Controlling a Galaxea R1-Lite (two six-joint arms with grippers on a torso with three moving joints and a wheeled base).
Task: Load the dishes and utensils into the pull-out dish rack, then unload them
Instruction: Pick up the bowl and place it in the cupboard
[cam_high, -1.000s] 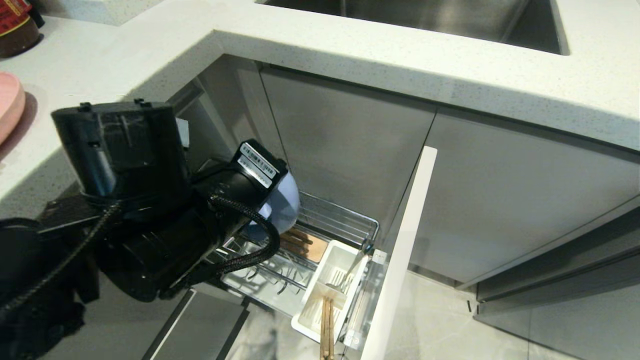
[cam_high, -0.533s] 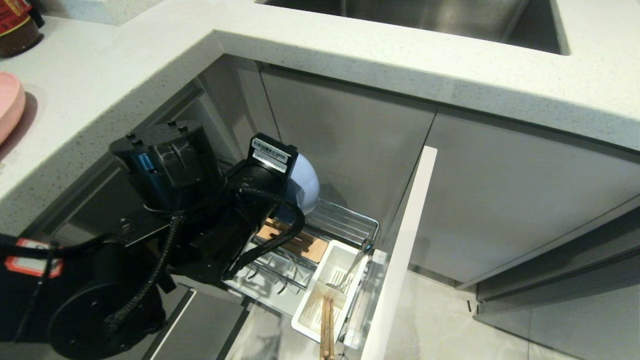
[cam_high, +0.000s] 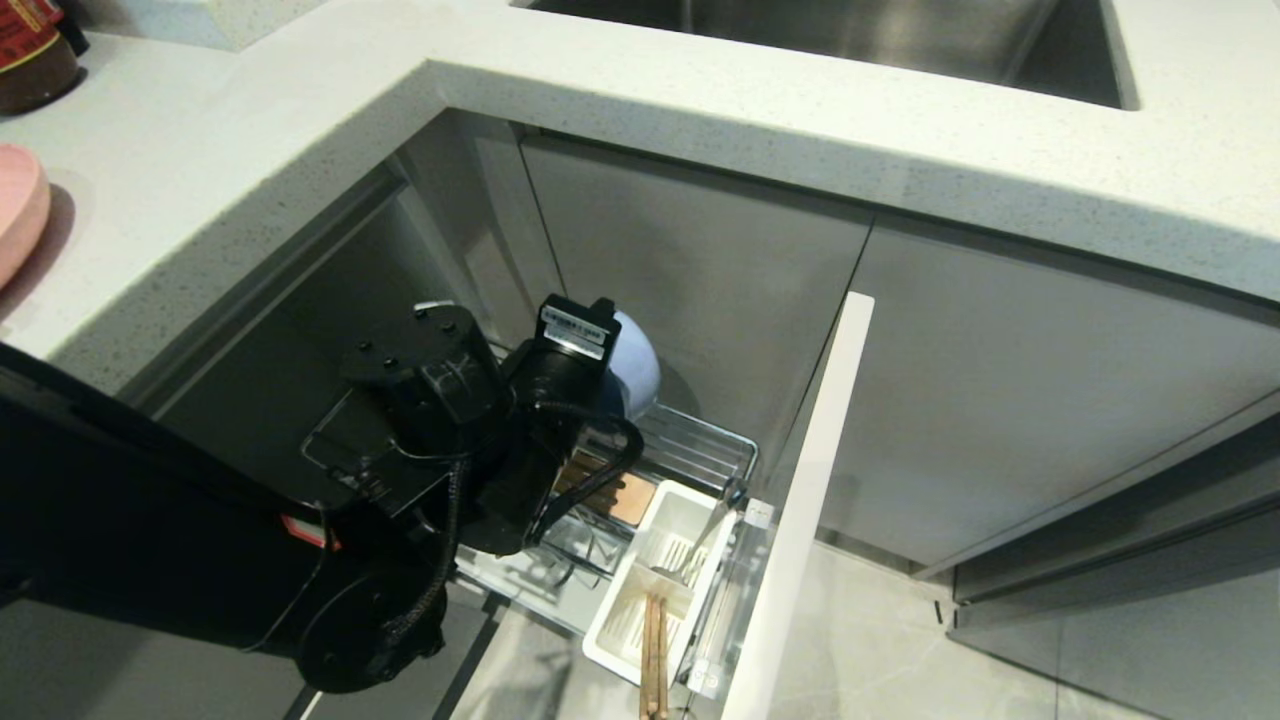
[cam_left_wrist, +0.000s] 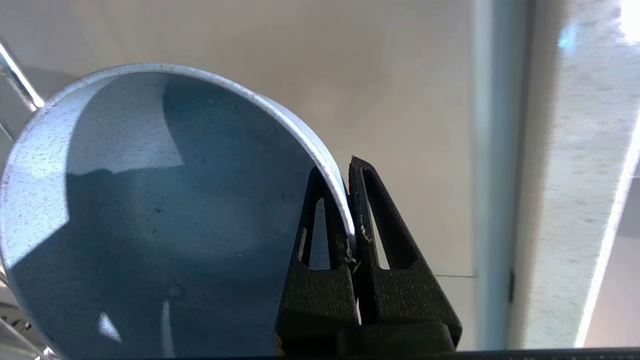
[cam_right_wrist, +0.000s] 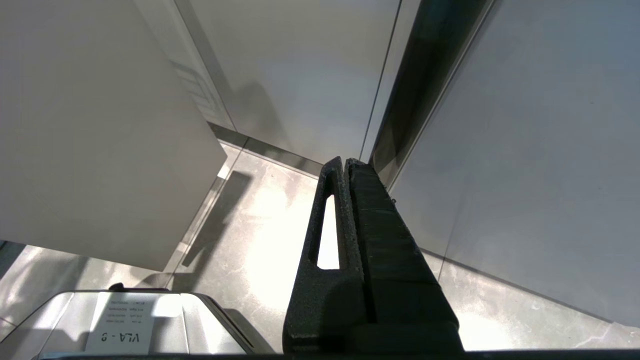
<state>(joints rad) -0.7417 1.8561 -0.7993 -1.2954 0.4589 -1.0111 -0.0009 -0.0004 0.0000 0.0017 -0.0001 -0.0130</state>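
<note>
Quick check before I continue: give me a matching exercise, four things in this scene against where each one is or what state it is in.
Things:
1. pale-blue bowl
2. chopsticks
3. pink plate
4. right gripper

Places or states:
A. on the countertop
B. shut on nothing, parked near the floor
C. rim pinched by the left gripper above the dish rack
D. standing in the white cutlery cup

Pairs: 1-C, 2-D, 3-A, 4-B

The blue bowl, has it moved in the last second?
Yes. The blue bowl, pinched by the left gripper, has travelled rightward and toward the grey cabinet door, now above the wire rack's back end.
</note>
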